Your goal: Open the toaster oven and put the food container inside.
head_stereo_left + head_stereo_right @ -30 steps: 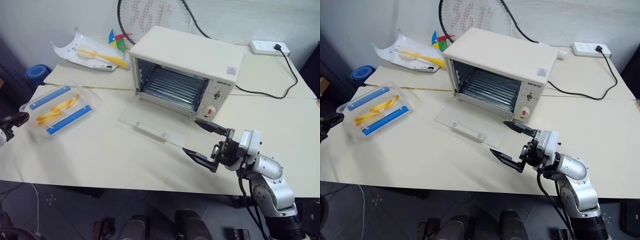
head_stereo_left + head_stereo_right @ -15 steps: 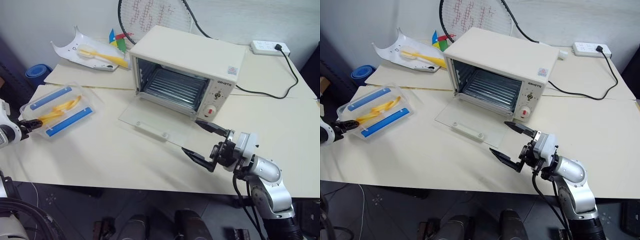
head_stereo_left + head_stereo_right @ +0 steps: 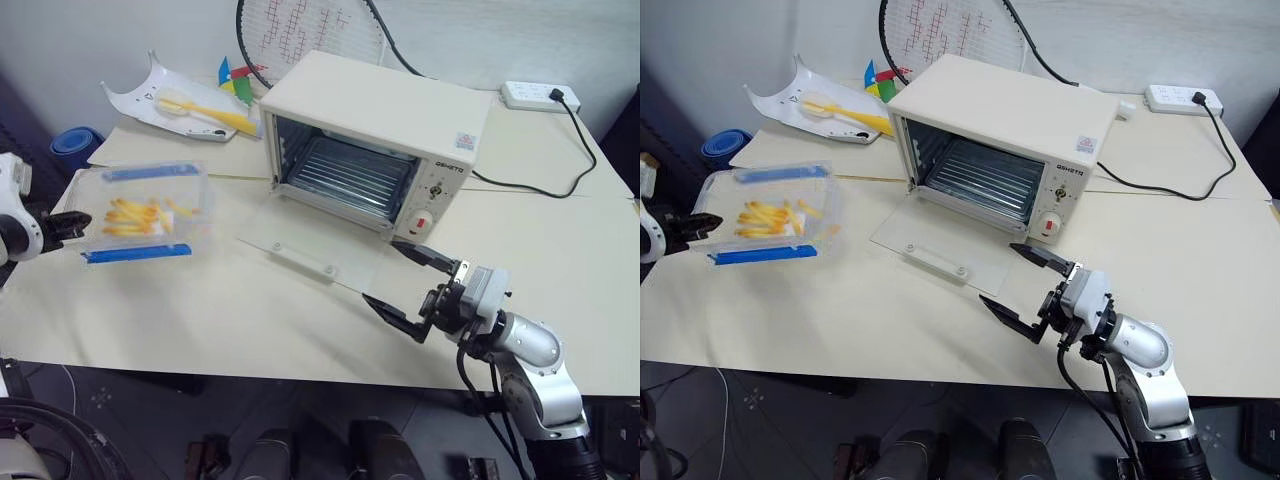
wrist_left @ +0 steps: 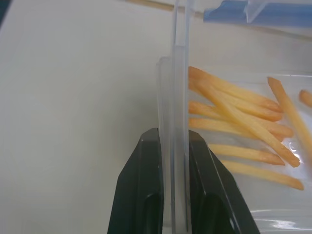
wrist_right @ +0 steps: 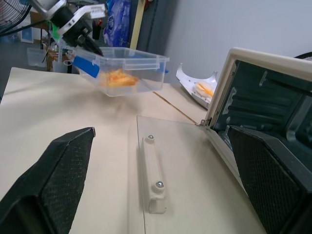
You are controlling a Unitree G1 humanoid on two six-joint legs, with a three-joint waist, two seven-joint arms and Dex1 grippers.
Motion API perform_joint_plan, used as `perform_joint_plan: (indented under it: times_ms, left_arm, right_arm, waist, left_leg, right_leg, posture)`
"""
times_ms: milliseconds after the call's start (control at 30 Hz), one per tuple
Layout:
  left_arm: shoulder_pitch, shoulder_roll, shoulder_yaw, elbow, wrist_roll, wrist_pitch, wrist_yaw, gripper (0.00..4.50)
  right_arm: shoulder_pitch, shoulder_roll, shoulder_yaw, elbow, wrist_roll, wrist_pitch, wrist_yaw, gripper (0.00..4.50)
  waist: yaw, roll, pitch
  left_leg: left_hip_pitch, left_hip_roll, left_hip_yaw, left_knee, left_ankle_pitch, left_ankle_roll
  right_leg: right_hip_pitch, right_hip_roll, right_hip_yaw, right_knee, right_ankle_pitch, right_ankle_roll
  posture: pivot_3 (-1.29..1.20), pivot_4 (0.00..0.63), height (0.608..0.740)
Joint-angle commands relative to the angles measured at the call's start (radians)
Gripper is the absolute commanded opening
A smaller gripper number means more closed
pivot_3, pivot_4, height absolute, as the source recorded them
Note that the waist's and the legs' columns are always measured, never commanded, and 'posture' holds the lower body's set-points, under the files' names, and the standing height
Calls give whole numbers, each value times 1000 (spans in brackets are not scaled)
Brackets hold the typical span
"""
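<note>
Fries fill the clear shallow rectangular plastic food container (image 3: 142, 213) with two blue strips along its long sides, which sits at the left of the head views, lifted clear of the cream tabletop (image 3: 230, 310) and tilted. The right wrist view shows it hanging in the air above the table surface. The left gripper (image 3: 68, 228) at the far left edge of the frame is clamped on the container's short end wall; in the left wrist view its two black fingers (image 4: 146, 195) press against either side of the thin clear plastic wall, with the yellow-orange sticks lying just beyond.

At the upper centre of the head views stands the cream-white boxy toaster oven (image 3: 375, 140). Its glass drop-down door (image 3: 310, 250) lies flat on the table in front of it, the white bar handle (image 5: 152, 180) facing up, and the wire rack (image 3: 350, 175) shows inside the open cavity. Knobs and a red button (image 3: 421, 222) sit on the panel at the oven's right side.

The right gripper (image 3: 410, 285) is at the lower right of the frame, just beside the near corner of the lowered door, with its two black fingers spread wide apart and nothing between them.

Along the top left lies a white curved tray (image 3: 150, 100) with a yellow utensil (image 3: 205, 112) on it. Behind the oven leans a racket (image 3: 305, 30), and a white power strip (image 3: 538, 95) with a black cable (image 3: 520, 185) lies at the upper right.
</note>
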Motion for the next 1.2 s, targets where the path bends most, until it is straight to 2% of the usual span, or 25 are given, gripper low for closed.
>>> perform_joint_plan:
  times_ms: [33,133,300,467,633,700,767,933,1067,1133,1167,1200]
  left_arm:
    - [-53,-43,-36,-169,-51,107,-12,182]
    - [-144,-151,-88,-220,-54,142,19,182]
    - [-287,-353,-181,-174,-20,133,66,182]
    - [-333,-429,-340,-56,73,44,47,182]
    - [-376,-484,-365,47,123,-36,41,182]
    - [-391,-504,-357,74,133,-56,42,920]
    - [-398,-516,-350,89,139,-70,35,1353]
    - [-383,-498,-255,76,95,-141,-19,2879]
    - [-269,-374,-212,-22,58,-281,-215,2879]
    - [-188,-302,-207,-40,68,-413,-323,2912]
    - [-145,-272,-200,-41,66,-487,-387,2493]
    - [-88,-246,-190,-43,57,-598,-484,2275]
  right_arm:
    - [9,-17,-31,-15,-1,-16,-9,4500]
    - [38,-25,-37,-27,-5,-20,-18,4500]
    - [92,-19,-43,-71,-15,-13,-56,4500]
    - [149,-11,-52,-127,-33,-8,-109,4500]
    - [201,-8,-63,-183,-46,-2,-166,4500]
    - [219,-7,-63,-198,-51,-3,-183,4500]
    - [229,-8,-61,-205,-54,-3,-193,4500]
    - [232,-19,-65,-242,-39,23,-218,4500]
    - [217,-60,-35,-318,28,152,-212,4500]
    - [208,-83,-12,-350,44,243,-226,4135]
    - [200,-94,3,-360,42,286,-232,3898]
    - [188,-104,23,-365,27,326,-240,3489]
  waist:
    - [4,0,0]
    - [8,0,0]
    - [6,-1,1]
    - [-9,-1,1]
    - [-6,-1,1]
    - [0,-1,1]
    - [3,-1,1]
    - [0,-1,1]
    - [-9,-1,1]
    - [-17,-1,1]
    - [-19,-1,1]
    - [-18,-1,1]
  left_leg:
    - [0,-1,-2,1,0,0]
    - [-1,-2,-5,2,0,1]
    - [-2,-4,-7,2,0,1]
    - [2,-8,-11,0,0,0]
    - [1,-7,-12,1,1,-3]
    - [1,-7,-12,1,1,-3]
    - [0,-8,-13,1,1,-3]
    - [-1,-8,-13,1,1,-3]
    - [-1,-8,-13,0,0,-4]
    - [0,-9,-15,0,-1,-5]
    - [1,-8,-16,0,-1,-6]
    - [1,-8,-17,0,-1,-6]
  right_leg:
    - [1,0,1,0,0,0]
    - [1,0,3,0,0,0]
    - [1,1,5,0,0,0]
    - [-2,3,10,0,0,0]
    - [-5,4,11,1,0,0]
    - [-5,4,12,1,0,0]
    - [-5,4,12,1,0,0]
    - [-6,4,12,1,0,0]
    - [-12,4,12,4,0,0]
    - [-13,4,11,5,0,0]
    - [-13,5,11,4,0,0]
    - [-13,5,11,4,0,0]
  posture:
    - [0,150,740]
    - [0,150,740]
    - [0,150,740]
    - [0,150,740]
    - [0,150,740]
    - [0,150,740]
    - [0,150,740]
    - [0,150,740]
    - [0,150,740]
    - [0,150,740]
    - [0,150,740]
    - [0,150,740]
